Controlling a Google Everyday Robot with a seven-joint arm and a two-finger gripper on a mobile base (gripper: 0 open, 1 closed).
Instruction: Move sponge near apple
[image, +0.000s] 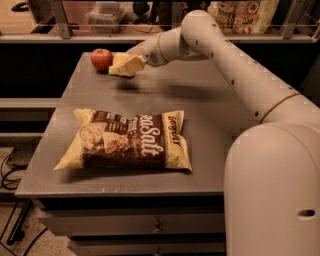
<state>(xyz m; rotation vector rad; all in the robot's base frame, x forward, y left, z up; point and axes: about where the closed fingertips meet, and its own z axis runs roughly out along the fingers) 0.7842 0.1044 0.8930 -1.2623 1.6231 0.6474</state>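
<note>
The red apple (101, 59) sits at the far left of the grey table (200, 100). My gripper (131, 62) reaches in from the right and is opening at the pale yellow sponge (122, 65). The sponge is still at its fingers, just right of the apple and almost touching it. The sponge's shadow falls on the table below it.
A large yellow-and-brown chip bag (127, 140) lies flat in the middle front of the table. My arm (240, 70) spans the right side of the table. A shelf rail with containers (107, 12) runs behind the table's far edge.
</note>
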